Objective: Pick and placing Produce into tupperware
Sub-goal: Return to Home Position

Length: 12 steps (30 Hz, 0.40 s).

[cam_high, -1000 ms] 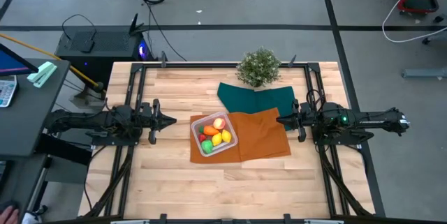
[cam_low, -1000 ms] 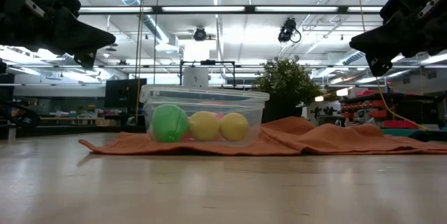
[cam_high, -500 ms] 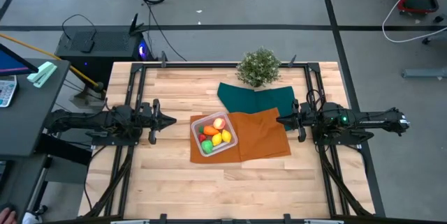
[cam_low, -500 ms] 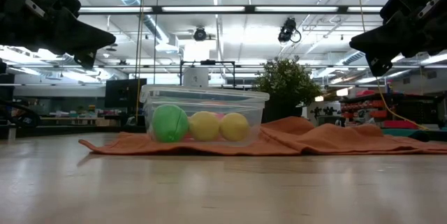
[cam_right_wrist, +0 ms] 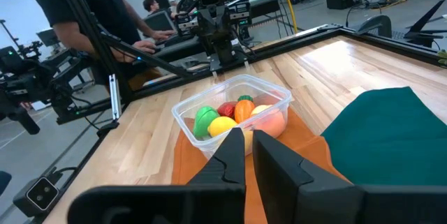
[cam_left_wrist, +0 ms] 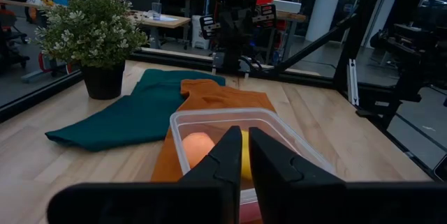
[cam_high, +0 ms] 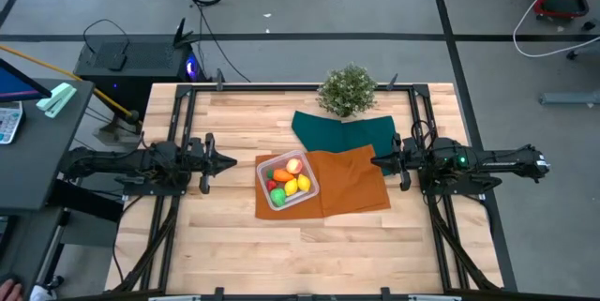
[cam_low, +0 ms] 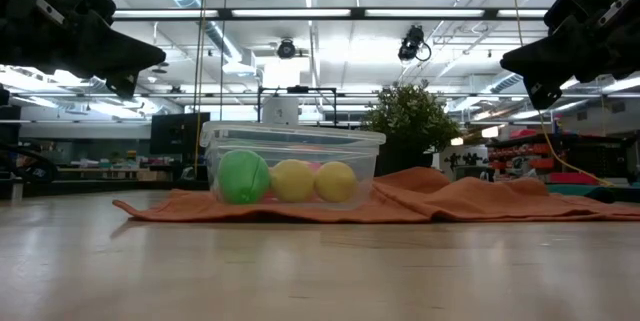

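The clear square tupperware (cam_high: pixel 287 181) stands on the left part of the orange cloth (cam_high: pixel 352 181). Inside lie an orange carrot (cam_right_wrist: pixel 242 109), two yellow lemons (cam_low: pixel 293 181), a green ball (cam_low: pixel 243 177), a peach-red fruit (cam_high: pixel 293 165) and a small red piece (cam_right_wrist: pixel 226 108). My left gripper (cam_high: pixel 232 161) hovers left of the tupperware, fingers nearly together and empty. My right gripper (cam_high: pixel 376 161) hovers over the cloth's right part, fingers nearly together and empty. Both show raised above the table in the low view.
A dark green cloth (cam_high: pixel 339 132) lies behind the orange cloth. A potted plant (cam_high: pixel 348 90) stands at the table's far edge. A person (cam_right_wrist: pixel 84 15) sits beyond the table's left side. Bare wood lies along the near edge.
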{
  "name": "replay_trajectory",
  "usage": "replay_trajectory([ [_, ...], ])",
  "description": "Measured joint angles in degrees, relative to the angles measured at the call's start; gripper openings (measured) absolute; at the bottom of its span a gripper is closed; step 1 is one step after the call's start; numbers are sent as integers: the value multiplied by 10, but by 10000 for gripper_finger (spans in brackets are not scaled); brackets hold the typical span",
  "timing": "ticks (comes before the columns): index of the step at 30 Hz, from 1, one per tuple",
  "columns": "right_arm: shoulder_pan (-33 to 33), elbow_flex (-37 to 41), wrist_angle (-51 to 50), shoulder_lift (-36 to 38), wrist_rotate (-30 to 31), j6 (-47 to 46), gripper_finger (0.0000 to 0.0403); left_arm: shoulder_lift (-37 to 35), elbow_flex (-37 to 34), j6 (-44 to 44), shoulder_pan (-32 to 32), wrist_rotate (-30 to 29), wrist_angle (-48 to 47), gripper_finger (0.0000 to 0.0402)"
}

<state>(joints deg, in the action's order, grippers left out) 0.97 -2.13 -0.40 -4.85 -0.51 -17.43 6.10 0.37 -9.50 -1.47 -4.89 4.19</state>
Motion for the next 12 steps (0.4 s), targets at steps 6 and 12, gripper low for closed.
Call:
replay_trajectory([
  [6, 0, 0, 0, 0, 0, 0, 0, 0, 0, 0, 0, 0, 0, 31],
  [12, 0, 0, 0, 0, 0, 0, 0, 0, 0, 0, 0, 0, 0, 23],
])
